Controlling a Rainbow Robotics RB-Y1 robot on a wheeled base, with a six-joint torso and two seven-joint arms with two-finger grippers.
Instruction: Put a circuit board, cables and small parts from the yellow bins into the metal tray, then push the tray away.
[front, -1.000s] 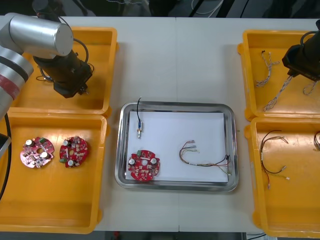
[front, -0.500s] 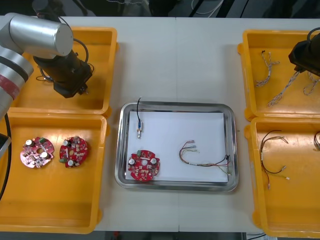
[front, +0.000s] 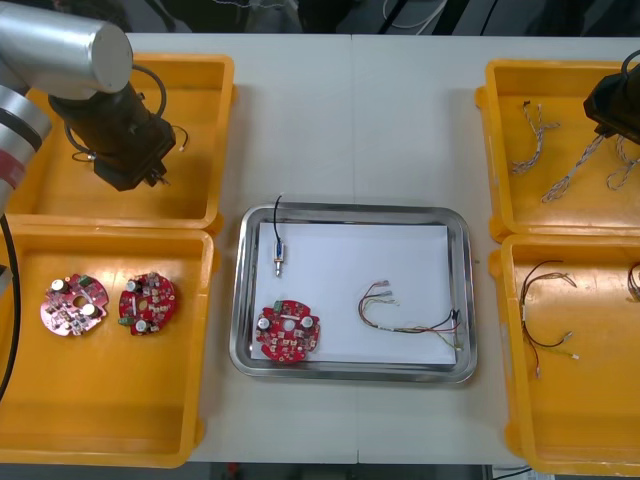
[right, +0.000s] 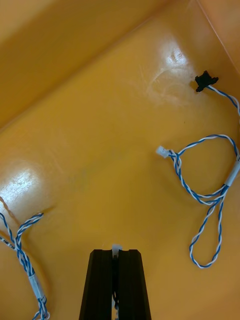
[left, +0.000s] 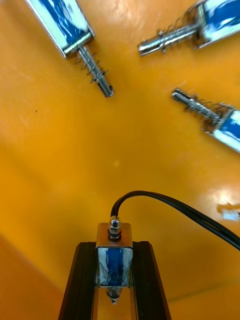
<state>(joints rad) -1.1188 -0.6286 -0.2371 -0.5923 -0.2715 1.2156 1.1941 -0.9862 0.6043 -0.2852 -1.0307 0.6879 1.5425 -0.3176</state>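
Pickup step: left hand (left: 114, 247) clamps a small metal part (left: 114, 262), right hand (right: 116, 255) pinches a twisted cable (right: 116, 247). Next I'd guess: carry to tray (front: 350, 209), 4 o'clock of left hand.

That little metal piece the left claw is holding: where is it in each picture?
Left wrist view: the small metal part clamped between the fingers of the left gripper.
Front view: at that gripper, over the far left yellow bin.
Right wrist view: a different bin; the right gripper pinches a blue and white cable.
Shared landmark: that yellow bin's floor.
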